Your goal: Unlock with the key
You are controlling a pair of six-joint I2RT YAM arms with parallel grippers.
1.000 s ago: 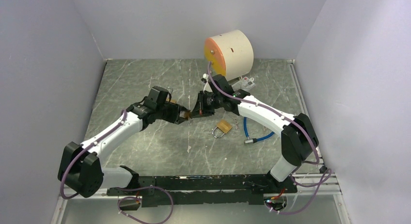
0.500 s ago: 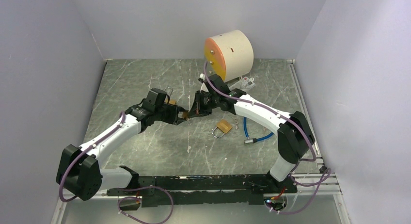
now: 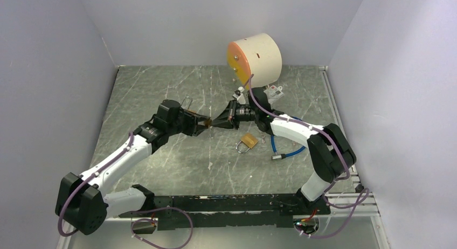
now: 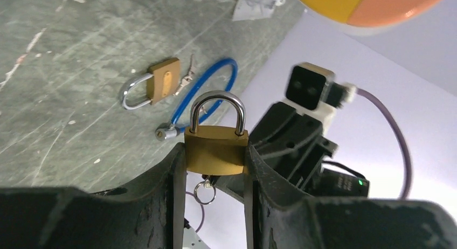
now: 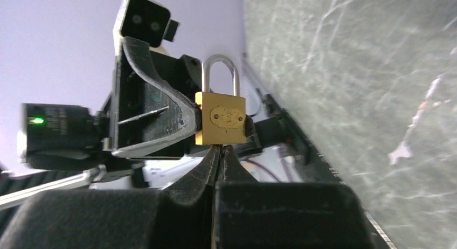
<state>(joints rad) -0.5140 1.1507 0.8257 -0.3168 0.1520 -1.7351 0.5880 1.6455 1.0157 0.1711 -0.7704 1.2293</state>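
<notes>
A brass padlock (image 4: 216, 149) with a steel shackle stands upright between the fingers of my left gripper (image 4: 215, 158), which is shut on its body. Both shackle legs sit in the body. My right gripper (image 5: 220, 151) is shut, its tips pressed against the padlock's (image 5: 221, 119) underside. The key is pinched between them and mostly hidden. Only its ring (image 4: 205, 194) shows, hanging below the lock. In the top view the left gripper (image 3: 203, 123) and right gripper (image 3: 216, 123) meet tip to tip above the middle of the table.
A second brass padlock (image 3: 248, 141) lies on the table beside a blue cable lock (image 3: 285, 150). A cream cylinder (image 3: 257, 59) with an orange and yellow face stands at the back, and a small white tag (image 3: 274, 90) lies by it. Grey walls close three sides.
Both arms have changed pose: the left arm has stretched out, and the right wrist has drawn back to the right and levelled. The padlock stays held between the two grippers.
</notes>
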